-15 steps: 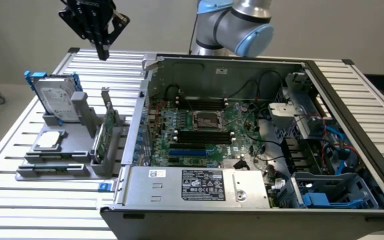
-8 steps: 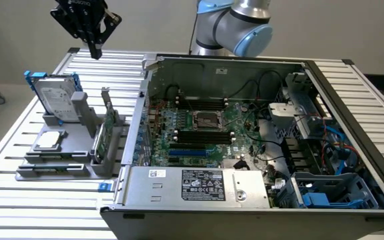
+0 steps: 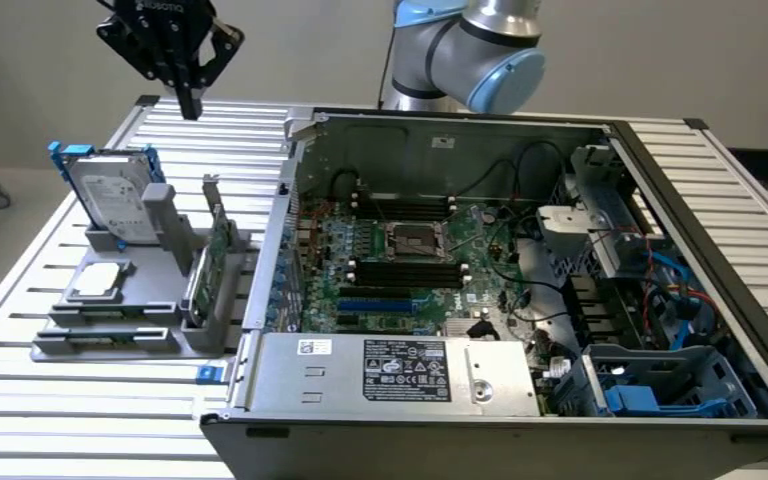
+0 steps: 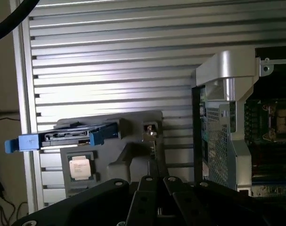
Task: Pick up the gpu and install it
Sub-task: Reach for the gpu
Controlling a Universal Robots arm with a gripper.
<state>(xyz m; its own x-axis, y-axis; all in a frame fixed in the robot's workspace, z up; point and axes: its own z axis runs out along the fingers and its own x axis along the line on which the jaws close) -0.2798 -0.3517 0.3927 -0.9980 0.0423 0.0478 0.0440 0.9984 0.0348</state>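
Item: gpu [image 3: 205, 268]; upright in rack [image 3: 104, 340], six o'clock from pincer [image 3: 192, 110] (together, empty); probably light, stiff, fragile; best held by top edge.

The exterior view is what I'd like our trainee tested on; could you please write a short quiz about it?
1. True or false: the black gripper hangs shut and empty.
2. The flat green gpu card stands in: A) the grey plastic holder; B) the open computer case; C) the gripper.
3. Fill in: the silver hard drive sits in a ___ frame.
Key: 1 true; 2 A; 3 blue.
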